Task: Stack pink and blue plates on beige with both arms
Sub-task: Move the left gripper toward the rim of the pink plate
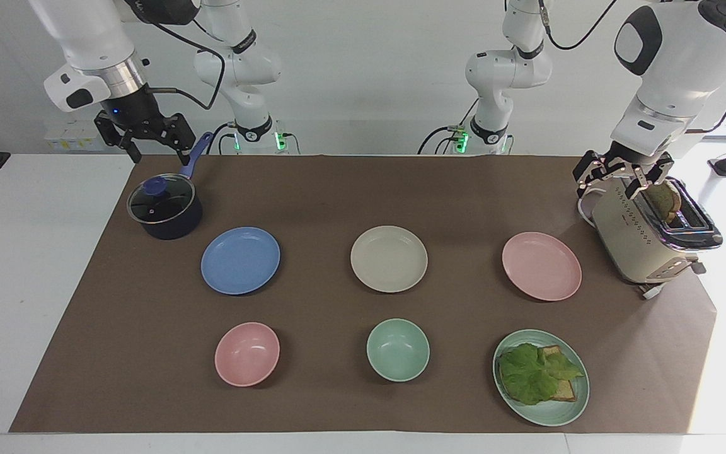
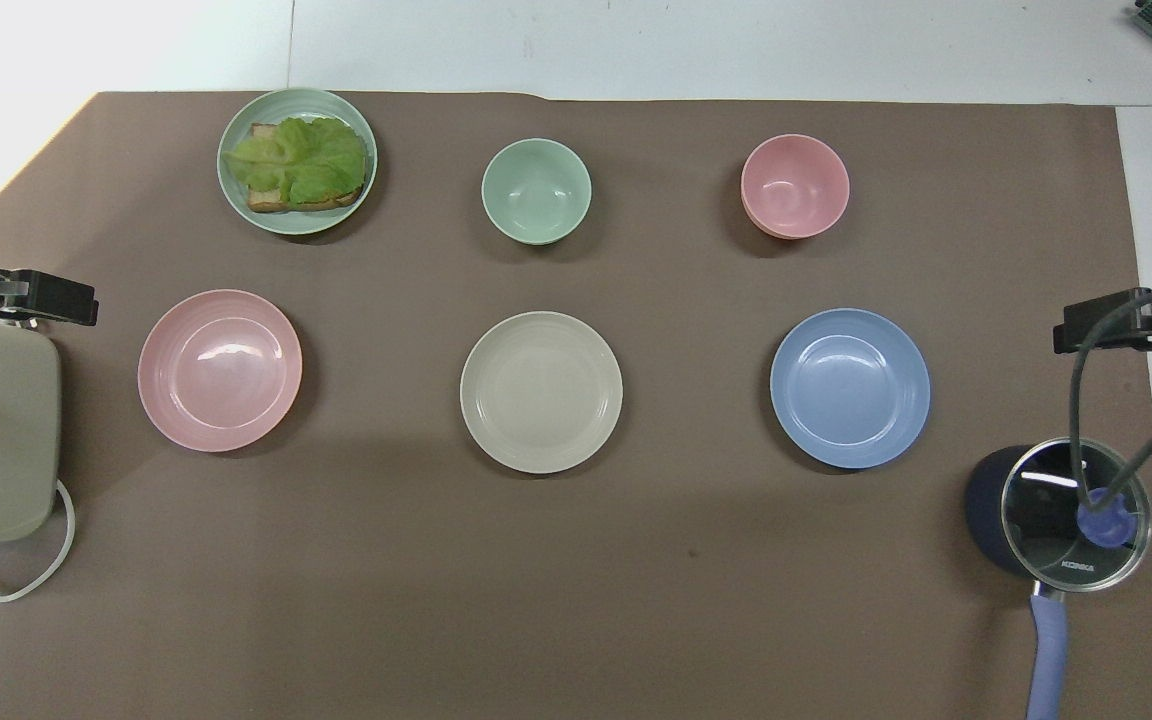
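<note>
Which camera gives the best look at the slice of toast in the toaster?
The facing view: the toast stands in the slot of the toaster, under the left gripper. The overhead view shows only the toaster's side at the frame edge, no toast.

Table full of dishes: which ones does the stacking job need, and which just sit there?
Needed: pink plate, blue plate, beige plate.
Just there: pink bowl, green bowl, green plate with lettuce and toast, toaster, lidded pot.

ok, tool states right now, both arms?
Left tool: open, holding nothing, over the toaster.
Right tool: open, holding nothing, high above the table beside the saucepan.
</note>
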You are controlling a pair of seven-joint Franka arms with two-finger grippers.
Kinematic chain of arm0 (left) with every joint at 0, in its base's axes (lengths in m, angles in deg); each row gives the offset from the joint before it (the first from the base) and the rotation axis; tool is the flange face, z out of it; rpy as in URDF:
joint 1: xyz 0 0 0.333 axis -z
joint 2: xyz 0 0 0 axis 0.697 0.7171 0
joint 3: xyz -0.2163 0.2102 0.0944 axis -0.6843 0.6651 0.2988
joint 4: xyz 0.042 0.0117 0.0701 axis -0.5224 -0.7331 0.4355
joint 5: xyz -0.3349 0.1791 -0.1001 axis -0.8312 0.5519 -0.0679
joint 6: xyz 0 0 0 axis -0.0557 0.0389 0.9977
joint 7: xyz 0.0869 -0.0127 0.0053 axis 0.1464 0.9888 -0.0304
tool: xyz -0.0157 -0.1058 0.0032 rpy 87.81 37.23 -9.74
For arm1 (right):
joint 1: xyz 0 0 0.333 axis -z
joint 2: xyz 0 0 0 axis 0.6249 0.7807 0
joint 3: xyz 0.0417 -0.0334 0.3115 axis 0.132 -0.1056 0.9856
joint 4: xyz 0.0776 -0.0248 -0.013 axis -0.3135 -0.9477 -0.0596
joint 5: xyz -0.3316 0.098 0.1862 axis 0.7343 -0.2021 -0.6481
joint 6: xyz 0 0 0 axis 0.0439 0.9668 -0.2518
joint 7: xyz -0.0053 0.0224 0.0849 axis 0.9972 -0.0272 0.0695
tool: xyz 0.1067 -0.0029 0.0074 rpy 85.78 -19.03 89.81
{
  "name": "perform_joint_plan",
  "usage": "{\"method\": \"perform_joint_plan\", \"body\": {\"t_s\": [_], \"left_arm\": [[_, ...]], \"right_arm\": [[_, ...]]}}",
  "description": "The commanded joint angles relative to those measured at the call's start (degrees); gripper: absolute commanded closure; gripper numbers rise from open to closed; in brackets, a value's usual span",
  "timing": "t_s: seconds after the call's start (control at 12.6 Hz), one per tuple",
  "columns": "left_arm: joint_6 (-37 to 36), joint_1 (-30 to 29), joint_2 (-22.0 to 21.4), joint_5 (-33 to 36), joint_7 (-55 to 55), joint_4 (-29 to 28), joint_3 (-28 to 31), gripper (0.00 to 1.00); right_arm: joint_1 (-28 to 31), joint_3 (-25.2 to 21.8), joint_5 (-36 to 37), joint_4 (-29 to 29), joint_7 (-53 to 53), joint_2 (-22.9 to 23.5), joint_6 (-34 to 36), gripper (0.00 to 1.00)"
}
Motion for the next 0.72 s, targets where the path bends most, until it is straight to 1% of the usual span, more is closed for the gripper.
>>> {"method": "perform_joint_plan", "body": {"t_s": [0.0,0.4,0.56,0.64], "left_arm": [[-1.11,-0.18,0.11,-0.61,-0.30,0.71,0.00,0.00],[-0.76,-0.19,-0.15,-0.70,-0.30,-0.17,0.00,0.00],[0.90,-0.18,0.19,-0.70,-0.39,-2.97,0.00,0.00],[4.91,-0.27,0.20,-0.70,-0.48,-6.20,0.00,0.00]], "right_arm": [[0.24,0.15,0.01,-0.09,0.71,-0.38,-0.06,0.00],[0.16,0.07,0.10,-0.09,0.45,-0.38,0.03,0.00],[0.25,0.07,0.10,-0.09,0.54,-0.38,0.03,0.00],[0.25,0.07,0.10,-0.09,0.45,-0.38,0.03,0.00]]}}
